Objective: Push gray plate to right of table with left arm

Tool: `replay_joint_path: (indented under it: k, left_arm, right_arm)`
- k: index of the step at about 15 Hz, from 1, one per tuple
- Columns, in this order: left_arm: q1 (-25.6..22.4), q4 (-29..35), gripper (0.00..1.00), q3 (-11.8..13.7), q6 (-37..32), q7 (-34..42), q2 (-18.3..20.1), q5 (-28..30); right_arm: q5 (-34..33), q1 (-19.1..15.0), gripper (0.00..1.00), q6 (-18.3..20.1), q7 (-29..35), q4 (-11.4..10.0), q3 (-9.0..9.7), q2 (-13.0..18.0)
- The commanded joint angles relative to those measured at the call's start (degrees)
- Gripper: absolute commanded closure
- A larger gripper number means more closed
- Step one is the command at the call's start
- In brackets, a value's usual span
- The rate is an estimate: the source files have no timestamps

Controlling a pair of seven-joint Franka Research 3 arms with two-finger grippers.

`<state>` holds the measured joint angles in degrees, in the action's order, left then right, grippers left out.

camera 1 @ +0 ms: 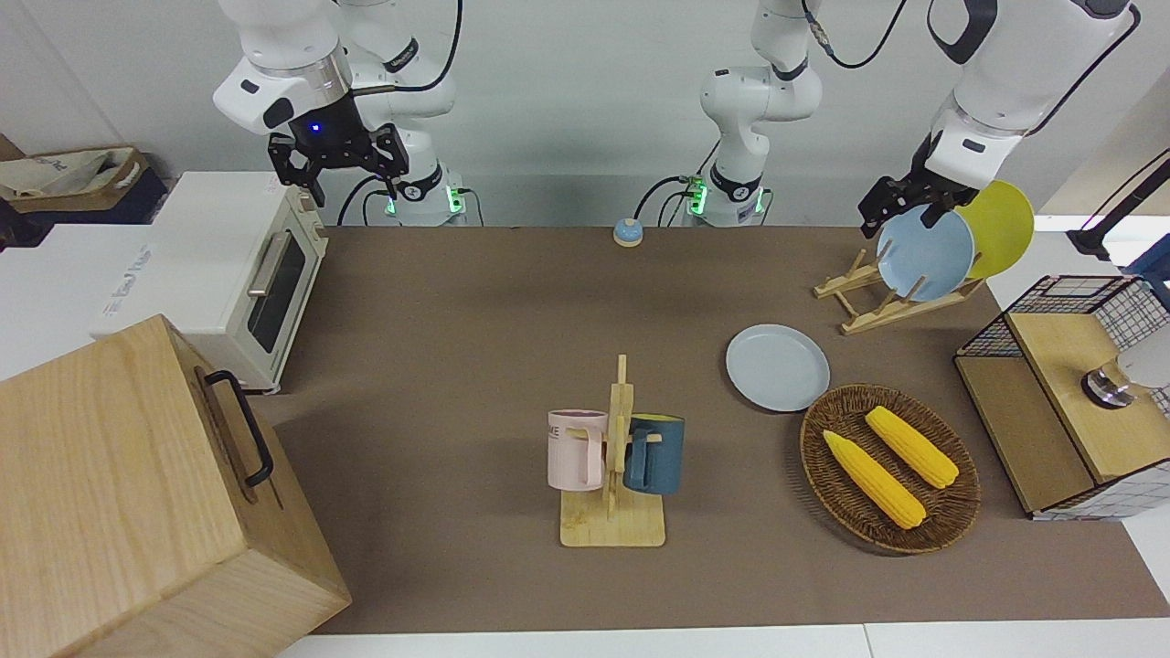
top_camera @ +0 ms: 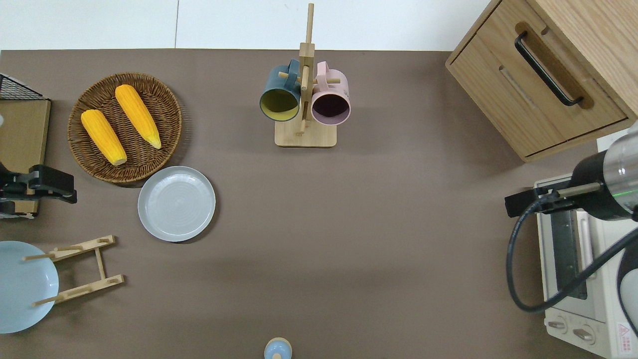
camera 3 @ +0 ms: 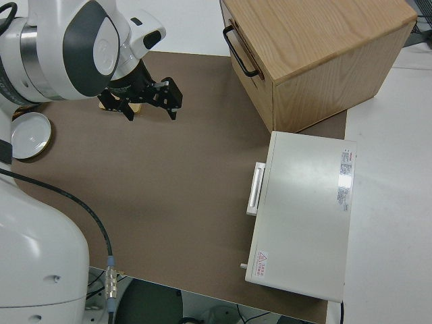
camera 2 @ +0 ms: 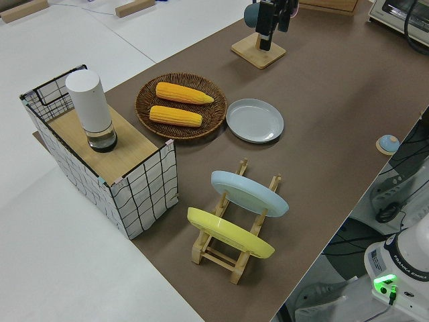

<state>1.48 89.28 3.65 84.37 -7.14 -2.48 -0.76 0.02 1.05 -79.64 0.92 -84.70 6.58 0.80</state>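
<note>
- I see the table (camera 1: 475, 302) with its brown cover spanning the whole work area.
- A wooden cabinet (camera 1: 137, 493) with a black handle sits at the right arm's end, farther from the robots than the white toaster oven (camera 1: 247, 274) beside it.
- A wire-sided box (camera 2: 100, 161) with a wooden top stands at the left arm's end, and a white cylinder (camera 2: 90, 111) stands upright on it.
- The left arm (camera 1: 1005, 82) is raised at its own end of the table; in the overhead view its gripper (top_camera: 42, 184) is over the edge of the wire-sided box. I cannot tell how far its fingers are apart, and I see nothing in them.
- The right arm (camera 1: 292, 64) is parked. Its gripper (camera 3: 145, 101) has the fingers spread apart and holds nothing.
- The wicker basket (top_camera: 172, 104) holds two corn cobs (top_camera: 137, 114) lying side by side.
- A wooden plate rack (camera 2: 231, 251) carries a blue plate (camera 2: 249, 193) and a yellow plate (camera 2: 228, 231), both leaning on edge.
- The gray plate (top_camera: 176, 203) lies flat on the table, just beside the basket and nearer to the robots than it, between the basket and the rack. No gripper touches it.
- A wooden mug stand (top_camera: 305, 134) mid-table bears a dark teal mug (top_camera: 280, 92) and a pink mug (top_camera: 330, 97).
- A small blue bell (camera 1: 627, 232) sits at the table edge nearest the robots.
</note>
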Motion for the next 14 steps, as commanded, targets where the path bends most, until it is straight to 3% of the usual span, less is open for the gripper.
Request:
replay_joint_path:
  k: [1, 4, 12, 14]
  left_arm:
    - [-2.2, 6.9, 0.00, -0.1, 7.6, -0.3, 0.8, 0.5]
    - [-3.7, 13.2, 0.00, -0.1, 17.6, 0.4, 0.3, 1.4]
    - [-4.5, 24.1, 0.00, -0.3, 30.5, 4.2, -1.6, 2.8]
    - [-4.4, 24.6, 0.00, -0.3, 31.4, 4.2, -3.9, 2.9]
  right_arm:
    - [0.2, -1.1, 0.017, 0.9, 0.7, 0.5, 0.98, 0.2]
    - [0.2, -1.1, 0.017, 0.9, 0.7, 0.5, 0.98, 0.2]
    - [0.3, -1.1, 0.017, 0.9, 0.7, 0.5, 0.89, 0.2]
    - [0.2, -1.1, 0.017, 0.9, 0.7, 0.5, 0.89, 0.2]
